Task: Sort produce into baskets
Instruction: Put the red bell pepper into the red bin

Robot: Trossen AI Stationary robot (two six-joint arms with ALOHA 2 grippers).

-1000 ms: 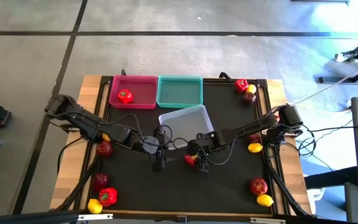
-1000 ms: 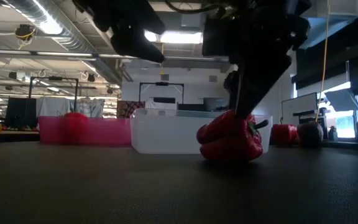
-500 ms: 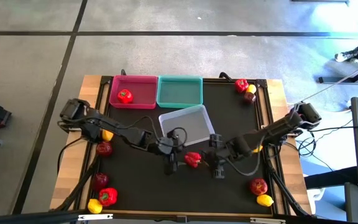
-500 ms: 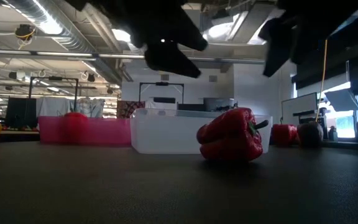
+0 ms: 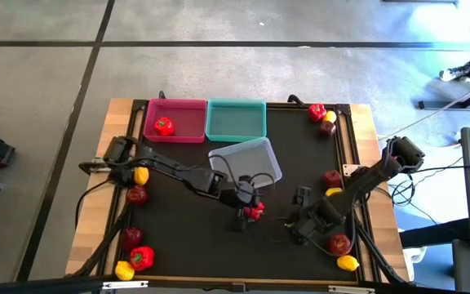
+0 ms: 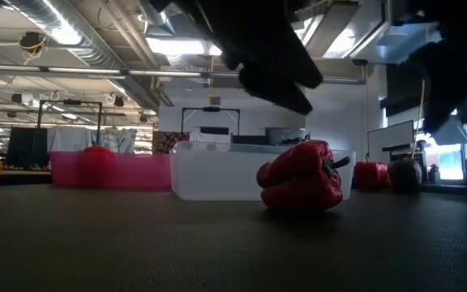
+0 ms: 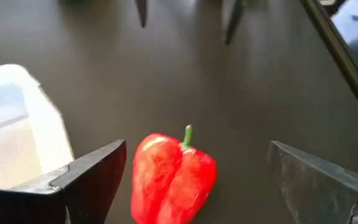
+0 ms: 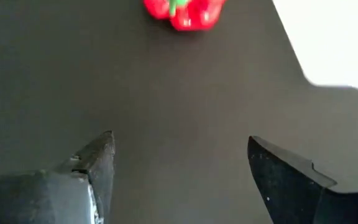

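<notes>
Three shallow plastic baskets, pink (image 5: pixel 175 120), teal (image 5: pixel 236 119) and translucent grey-white (image 5: pixel 246 158), sit on a matte black table (image 5: pixel 186 229) with a wooden border; ceiling ducts and strip lights fill the room behind. One glossy, lobed red pepper (image 7: pixel 173 177) lies between the left gripper's (image 7: pixel 194 177) spread fingers. Farther off, the right gripper (image 8: pixel 179 171) hangs open above bare mat.
</notes>
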